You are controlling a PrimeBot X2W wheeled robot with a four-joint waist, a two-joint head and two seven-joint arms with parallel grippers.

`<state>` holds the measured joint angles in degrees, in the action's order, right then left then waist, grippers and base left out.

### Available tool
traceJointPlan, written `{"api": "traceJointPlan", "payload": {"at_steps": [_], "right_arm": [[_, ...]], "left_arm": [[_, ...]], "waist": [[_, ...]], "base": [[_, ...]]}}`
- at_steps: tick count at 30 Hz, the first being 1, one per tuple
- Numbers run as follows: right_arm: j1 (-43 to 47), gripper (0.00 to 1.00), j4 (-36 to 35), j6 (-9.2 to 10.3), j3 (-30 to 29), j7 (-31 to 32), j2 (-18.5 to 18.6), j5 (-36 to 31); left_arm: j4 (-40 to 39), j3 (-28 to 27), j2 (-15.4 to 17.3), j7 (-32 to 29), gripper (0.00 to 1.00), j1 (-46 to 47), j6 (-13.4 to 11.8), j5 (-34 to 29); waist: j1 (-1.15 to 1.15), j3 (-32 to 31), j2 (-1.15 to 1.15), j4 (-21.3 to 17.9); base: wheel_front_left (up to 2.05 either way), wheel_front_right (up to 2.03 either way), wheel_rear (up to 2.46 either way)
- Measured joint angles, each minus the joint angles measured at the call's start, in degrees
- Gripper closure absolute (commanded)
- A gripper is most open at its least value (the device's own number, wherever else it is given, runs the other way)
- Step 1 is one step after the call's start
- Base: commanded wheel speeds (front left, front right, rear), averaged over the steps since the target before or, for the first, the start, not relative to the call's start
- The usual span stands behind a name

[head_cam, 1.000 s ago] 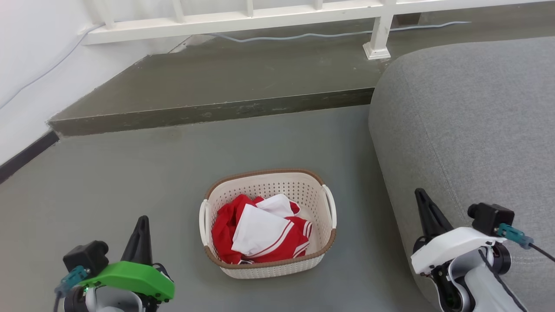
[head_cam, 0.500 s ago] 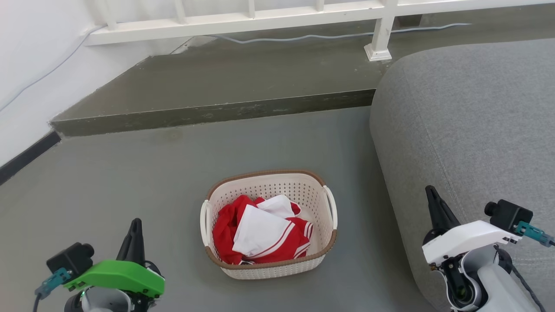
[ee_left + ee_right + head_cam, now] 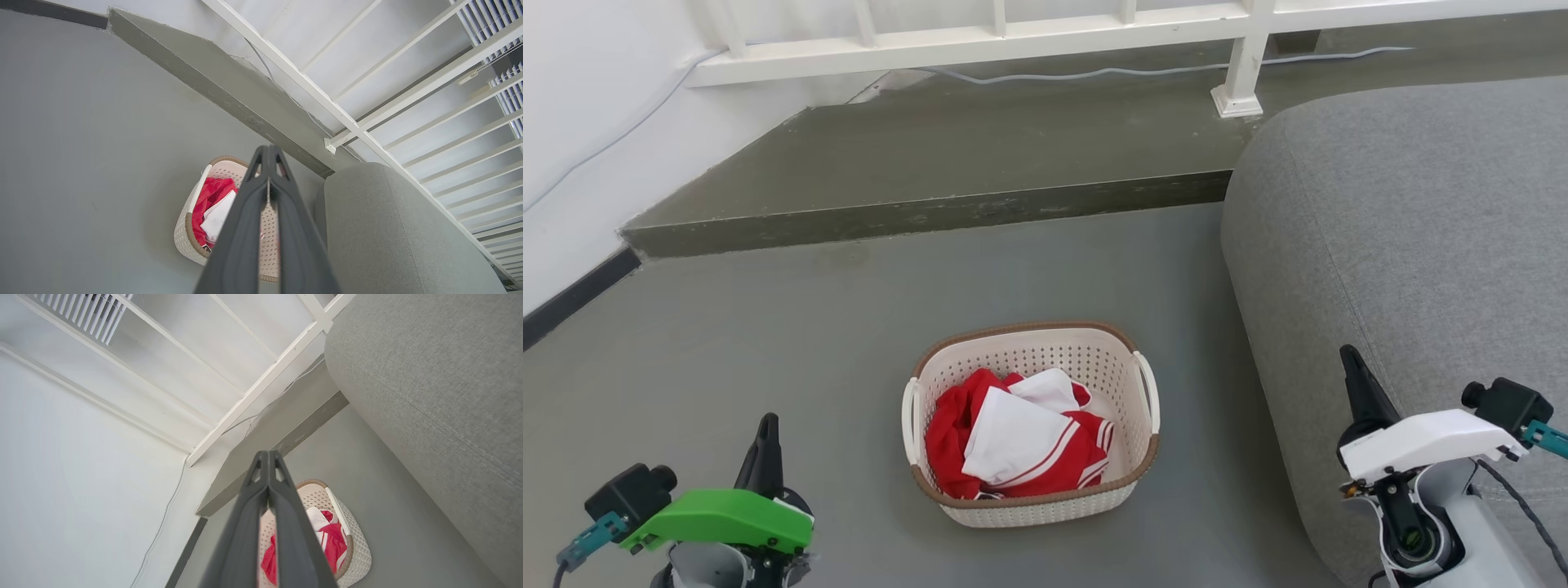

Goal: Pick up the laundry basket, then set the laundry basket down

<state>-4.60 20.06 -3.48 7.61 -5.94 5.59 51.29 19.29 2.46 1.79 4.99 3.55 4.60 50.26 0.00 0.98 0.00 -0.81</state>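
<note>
Fingers (image 3: 245,228) together, laundry basket (image 3: 1029,508), likely clothes (image 3: 1013,441) inside

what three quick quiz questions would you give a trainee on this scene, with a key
1. True or false: the basket hangs from the left gripper.
2. What lies in the basket? A: red and white clothes. B: blue towels. C: nothing.
3. Fill in: the right gripper is ___.
Key: 1 false, it stands on the floor. 2 A. 3 shut.
</note>
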Motion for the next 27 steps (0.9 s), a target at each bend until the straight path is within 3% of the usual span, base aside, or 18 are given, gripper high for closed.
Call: {"api": "traceJointPlan", "payload": {"at_steps": [27], "right_arm": [[0.00,1.00,-1.44,-1.31,-6.54,5.09,-1.32,17.08]], "left_arm": [[-1.32,-3.12,0.00,-5.03,1.00,0.02,1.03,17.50]], "waist": [[0.00,-0.36,0.00,0.35]], "base": [[0.00,0.00,0.00]]}}
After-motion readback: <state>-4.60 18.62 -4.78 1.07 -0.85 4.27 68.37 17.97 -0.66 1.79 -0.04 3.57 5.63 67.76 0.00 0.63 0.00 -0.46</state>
